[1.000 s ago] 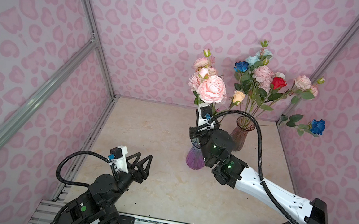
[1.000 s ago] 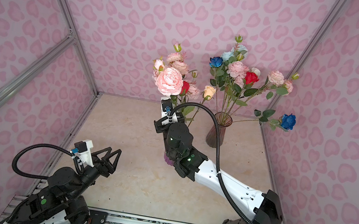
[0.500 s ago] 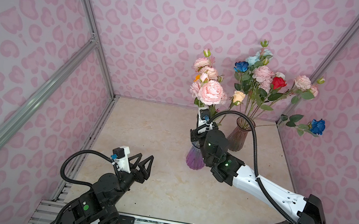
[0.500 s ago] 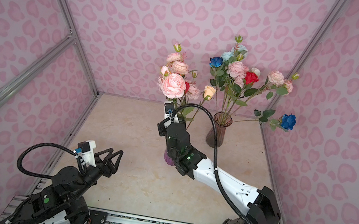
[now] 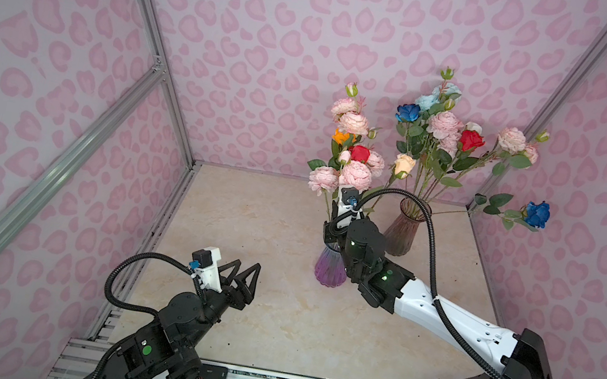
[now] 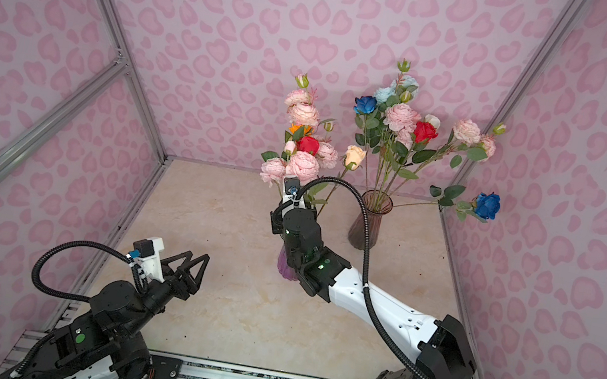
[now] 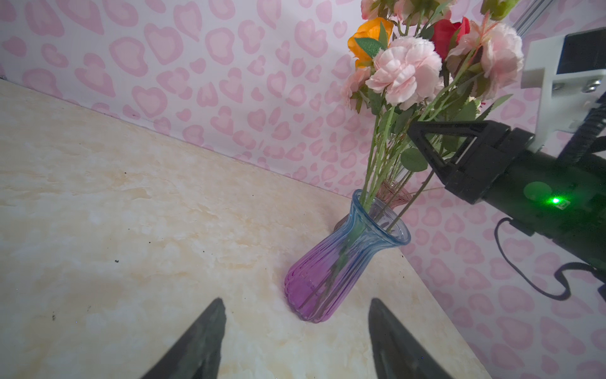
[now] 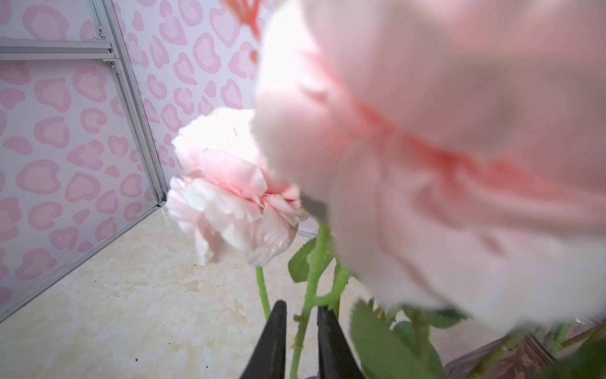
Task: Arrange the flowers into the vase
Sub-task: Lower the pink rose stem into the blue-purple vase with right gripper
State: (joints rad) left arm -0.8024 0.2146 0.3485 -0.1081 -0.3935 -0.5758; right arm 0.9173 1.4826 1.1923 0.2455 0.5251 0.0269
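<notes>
A pink peony (image 5: 355,175) has been lowered over the last second. Its head was carried high above the vase (image 5: 330,268) a moment ago and now sits among the other heads there. In the left wrist view its stem (image 8: 303,328) is seen running down into the mouth of the vase. The right gripper (image 8: 301,307), until now clamped on that stem, has begun to part. A sliver of background shows on each side of the stem, so the jaws are narrowly apart around it. The release is judged to be under way, and one more flower can be counted as placed (only a withdrawal clear of the leaves remains of this step). The left gripper (image 5: 247,264) is held in front of the vase and to its left, well apart from it. Its jaws are spread wide and empty, as they were a second ago.

The flowers (image 6: 302,114) are split between two vessels. Some stand in the vase, and more are left in the brown vase (image 5: 404,229) just behind it and to its right. One blue rose (image 5: 537,213) droops far out to the right of the vase. Further transfers are therefore expected.

The table (image 5: 247,210) around the vase is a pale marbled sheet, bare but for a few dark specks. It is boxed in by walls (image 5: 259,22) papered with pink hearts and braced by an aluminium frame (image 5: 43,174).
</notes>
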